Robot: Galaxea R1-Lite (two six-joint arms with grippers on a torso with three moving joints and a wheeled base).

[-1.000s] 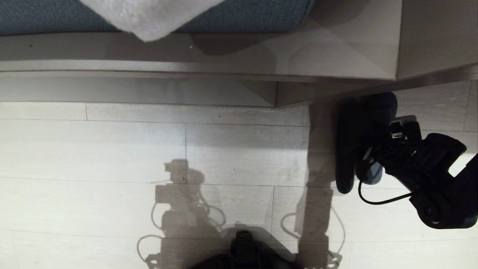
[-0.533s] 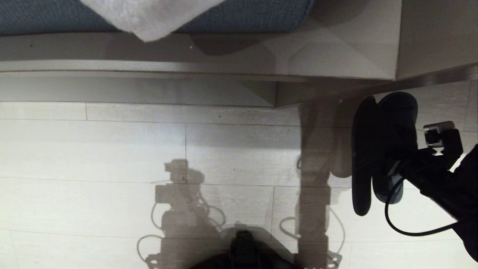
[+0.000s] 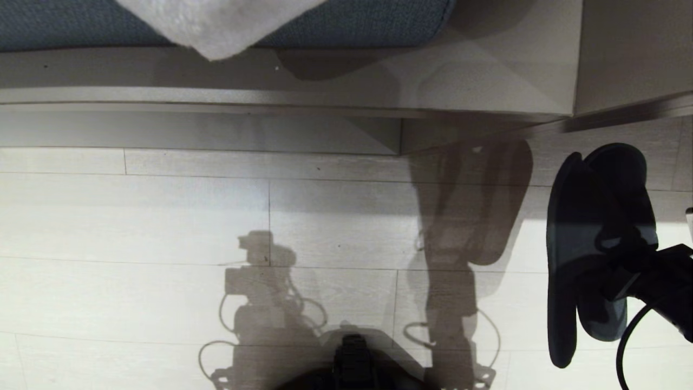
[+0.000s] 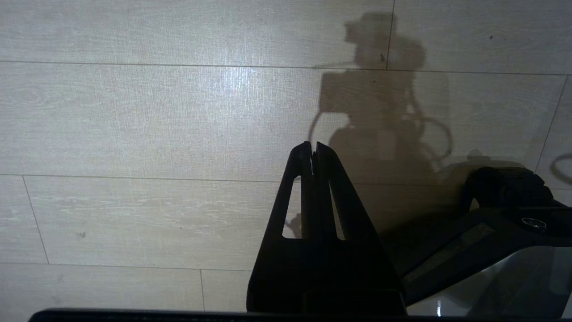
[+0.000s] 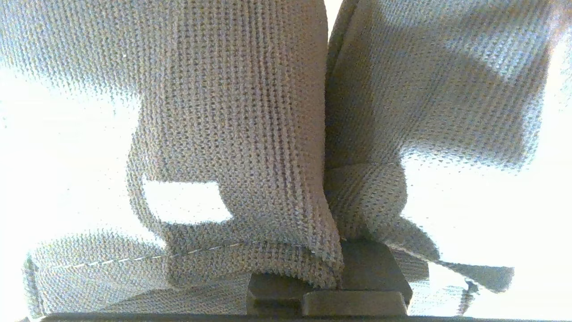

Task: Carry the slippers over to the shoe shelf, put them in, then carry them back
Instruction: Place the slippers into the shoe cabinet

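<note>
The right tool is gripping the slippers pressed together, hanging above the floor; the left tool is clenched, empty.

On my far right the right gripper holds the slippers pressed side by side above the floor, toes toward the shelf unit ahead. A cushion lies on that unit, a cloth over it. My left gripper hangs low over the floor beside the base.
</note>
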